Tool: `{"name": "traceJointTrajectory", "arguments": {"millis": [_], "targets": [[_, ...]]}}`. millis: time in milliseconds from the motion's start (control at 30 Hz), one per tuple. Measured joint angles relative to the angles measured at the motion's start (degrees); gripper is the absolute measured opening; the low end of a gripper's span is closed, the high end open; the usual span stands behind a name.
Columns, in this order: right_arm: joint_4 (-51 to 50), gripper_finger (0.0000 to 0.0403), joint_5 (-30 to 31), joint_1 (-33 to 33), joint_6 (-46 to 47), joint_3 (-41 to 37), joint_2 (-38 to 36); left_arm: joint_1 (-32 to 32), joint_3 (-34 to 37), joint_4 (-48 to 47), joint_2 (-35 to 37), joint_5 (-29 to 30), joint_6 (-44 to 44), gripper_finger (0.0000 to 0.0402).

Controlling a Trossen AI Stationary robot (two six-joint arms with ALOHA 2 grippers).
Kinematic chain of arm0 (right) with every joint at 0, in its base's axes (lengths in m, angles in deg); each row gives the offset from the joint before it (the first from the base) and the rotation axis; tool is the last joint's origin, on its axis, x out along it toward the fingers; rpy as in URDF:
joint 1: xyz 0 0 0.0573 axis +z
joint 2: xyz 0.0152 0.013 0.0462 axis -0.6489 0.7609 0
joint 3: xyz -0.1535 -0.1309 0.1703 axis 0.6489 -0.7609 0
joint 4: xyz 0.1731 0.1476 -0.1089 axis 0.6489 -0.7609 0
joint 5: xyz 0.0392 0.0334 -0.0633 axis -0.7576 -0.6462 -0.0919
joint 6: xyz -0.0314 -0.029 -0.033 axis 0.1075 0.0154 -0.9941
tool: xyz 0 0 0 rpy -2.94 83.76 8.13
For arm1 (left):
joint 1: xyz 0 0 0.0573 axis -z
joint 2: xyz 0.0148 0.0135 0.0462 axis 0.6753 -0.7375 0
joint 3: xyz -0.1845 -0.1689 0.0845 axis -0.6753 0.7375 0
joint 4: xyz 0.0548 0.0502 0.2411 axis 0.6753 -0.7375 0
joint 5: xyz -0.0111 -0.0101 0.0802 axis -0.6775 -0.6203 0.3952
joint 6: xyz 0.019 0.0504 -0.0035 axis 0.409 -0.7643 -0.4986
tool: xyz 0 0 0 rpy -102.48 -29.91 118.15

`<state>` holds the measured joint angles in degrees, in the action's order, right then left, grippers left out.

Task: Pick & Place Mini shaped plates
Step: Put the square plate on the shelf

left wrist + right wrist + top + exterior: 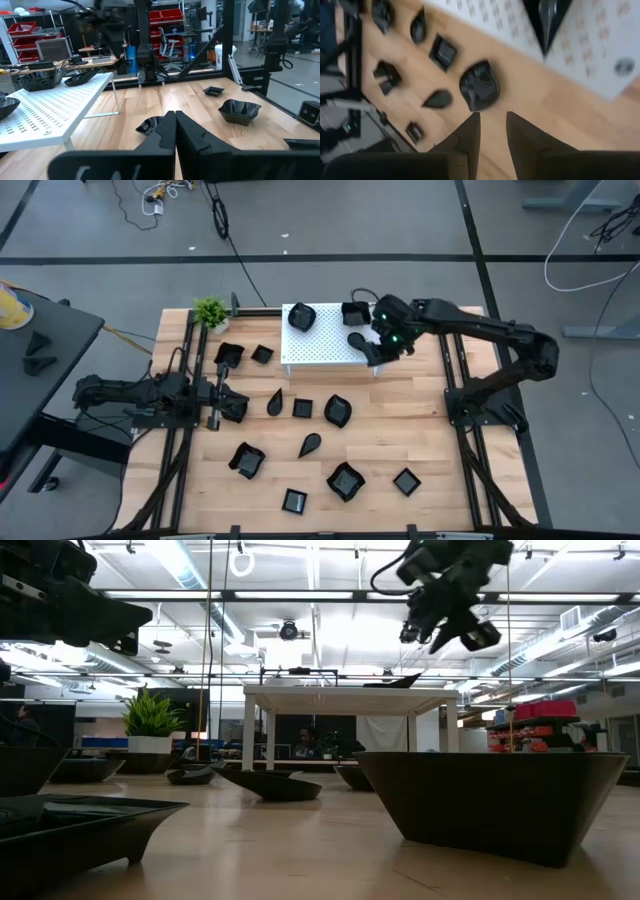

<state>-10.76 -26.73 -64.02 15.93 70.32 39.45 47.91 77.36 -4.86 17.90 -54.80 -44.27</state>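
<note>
- Three mini shaped plates sat on the white perforated stand (pixel 320 340) at the table's far middle when you stopped here: a rounded one (pixel 301 318) toward its left end, a square one (pixel 353 313) at its far right corner, and a teardrop one (pixel 357 340) near its right edge.
- Your right gripper (pixel 385 352) hung in the air above the stand's right front corner; its fingers (pixel 525 137) stood slightly apart with nothing between them.
- Your left gripper (pixel 232 406) hung in the air at the table's left side, fingers pressed together and empty, pointing toward the middle of the table (pixel 400 430).
- Your remaining plates lay spread over the bare wood: two near the stand's left legs (pixel 229 354), (pixel 262 355); a row in front of the stand made up of a teardrop (pixel 275 402), a small square (pixel 303 408) and a wavy-edged dish (pixel 338 411); another teardrop (pixel 310 445) nearer the front.
- Along the near edge you had four more: (pixel 247 460), (pixel 294 501), (pixel 346 480) and (pixel 406 481).
- Your potted plant (pixel 210 312) stood at the far left corner, just beside the stand and apart from every plate.
</note>
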Motion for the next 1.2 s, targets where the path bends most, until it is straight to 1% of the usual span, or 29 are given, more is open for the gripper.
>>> {"name": "traceJointTrajectory", "arguments": {"millis": [267,400,500,633,733,833,1000,1200], "targets": [[-0.1,0.0098,0.9,6.3,-0.7,-10.2,-8.8,0.0,0.0,0.0,0.0,0.0,0.0,0.0003],[-0.1,0.0098,3.3,10.5,-2.6,-13.6,-11.9,0.0,0.0,0.0,0.0,0.0,0.0,0.0003],[-0.2,0.0098,5.0,13.8,-5.6,-15.1,-12.7,0.0,0.0,0.0,0.0,0.0,0.0,0.0003],[-0.1,0.0098,6.5,18.4,-10.5,-15.4,-13.0,0.0,0.0,0.0,0.0,0.0,0.0,0.0003],[0.6,0.0098,6.5,21.7,-13.9,-15.5,-12.8,0.0,0.0,0.0,0.0,0.0,0.0,0.0003],[1.3,0.0098,7.7,24.6,-16.0,-15.5,-12.0,0.0,0.0,0.0,0.0,0.0,0.0,0.0003],[3.4,0.0098,10.5,29.4,-15.7,-15.5,-10.2,0.0,0.0,0.0,0.0,0.0,0.0,0.0003],[6.2,0.0098,10.5,35.7,-12.3,-15.5,-6.8,0.0,0.0,0.0,0.0,0.0,0.0,0.0003]]}}
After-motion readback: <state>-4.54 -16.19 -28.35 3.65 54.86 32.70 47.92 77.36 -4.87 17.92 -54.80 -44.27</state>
